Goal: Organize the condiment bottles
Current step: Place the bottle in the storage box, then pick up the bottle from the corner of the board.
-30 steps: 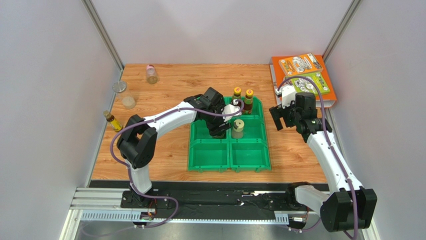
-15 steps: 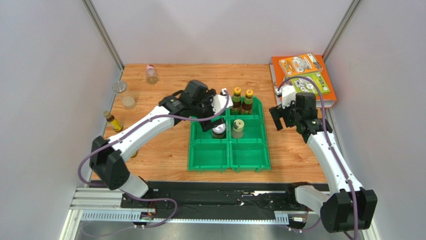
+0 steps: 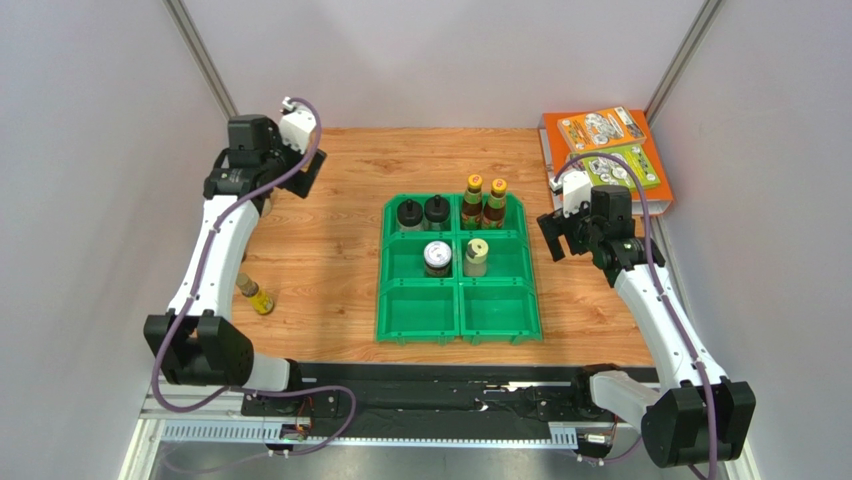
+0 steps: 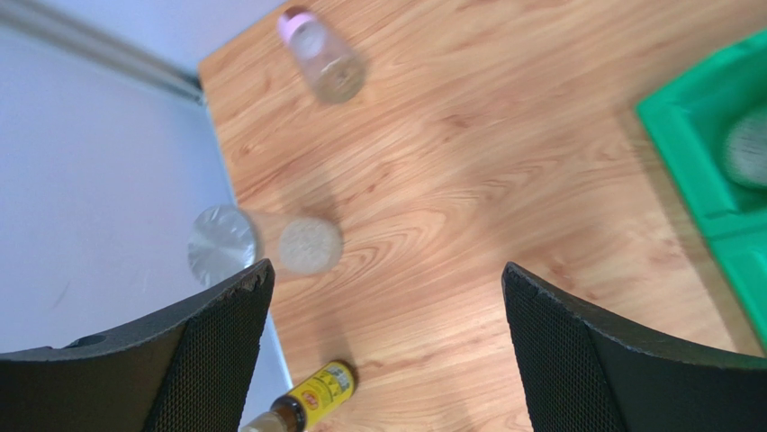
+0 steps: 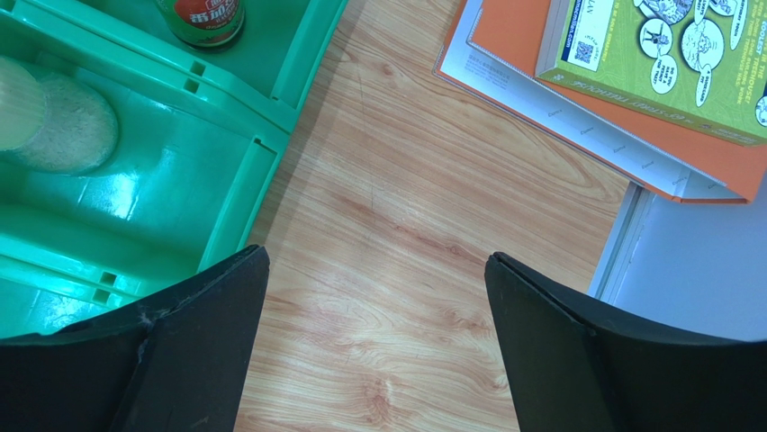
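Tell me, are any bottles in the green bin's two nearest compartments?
No, both near compartments of the green bin hold nothing; the bottles stand in the middle and far rows.

Glossy green plastic bin [image 3: 459, 312] on wood-grain table [image 3: 320, 250].

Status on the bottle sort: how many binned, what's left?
Done: six sit in the green bin: two black-capped bottles, two amber bottles, a silver-lidded jar, a pale-capped jar. In hand: nothing, left gripper and right gripper both open. Left: pink-capped bottle, clear jar and two yellow-labelled bottles out on the table; the front compartments are empty.
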